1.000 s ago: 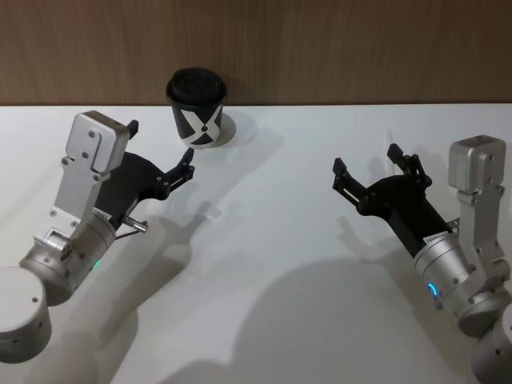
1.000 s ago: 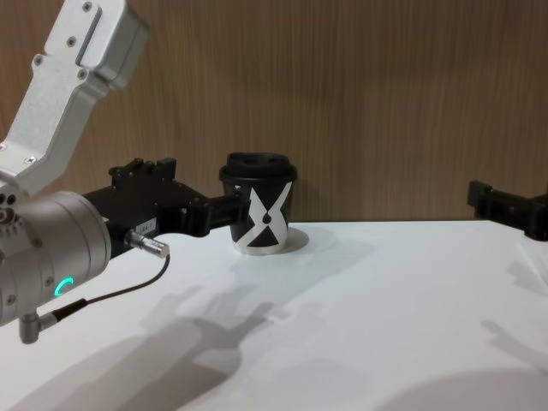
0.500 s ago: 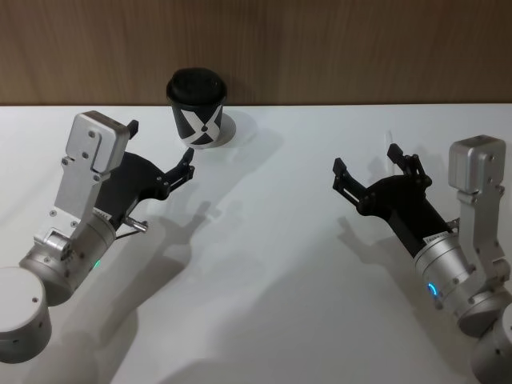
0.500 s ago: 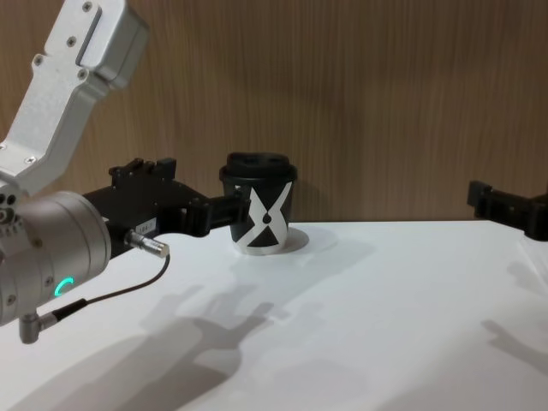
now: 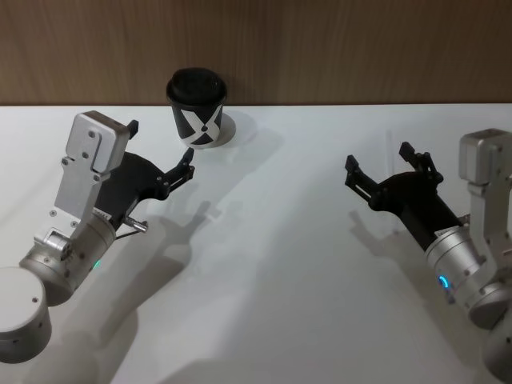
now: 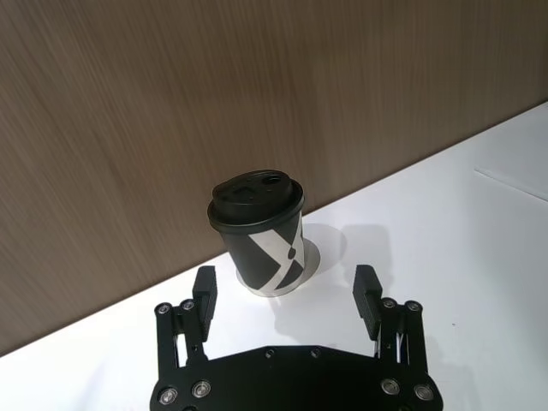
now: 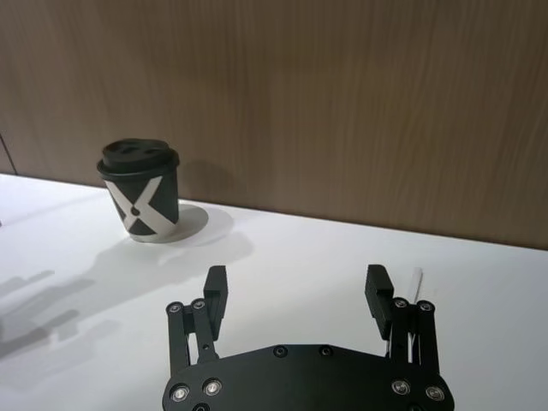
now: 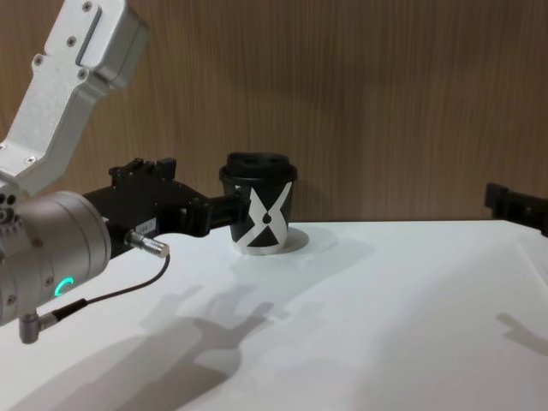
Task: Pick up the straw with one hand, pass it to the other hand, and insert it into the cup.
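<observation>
The black cup [image 5: 198,107] with a lid and a white X stands at the back of the table by the wood wall, also in the chest view [image 8: 262,204]. My left gripper [image 5: 164,144] hovers open just short of the cup [image 6: 259,234], nothing between its fingers. Over the table's right side my right gripper [image 5: 378,160] is open and empty too. The straw [image 7: 417,282] shows as a thin white piece lying flat on the white table just beyond the right gripper's finger, and as a faint line [image 6: 510,184] in the left wrist view.
A thin black cable with a silver plug [image 8: 147,246] hangs from my left wrist. The wood wall [image 5: 336,48] closes the table's far edge right behind the cup. The white table [image 5: 272,240] between the two arms is bare.
My right gripper has drawn back to the right, away from the table's middle, still open. The left arm and the cup have not moved.
</observation>
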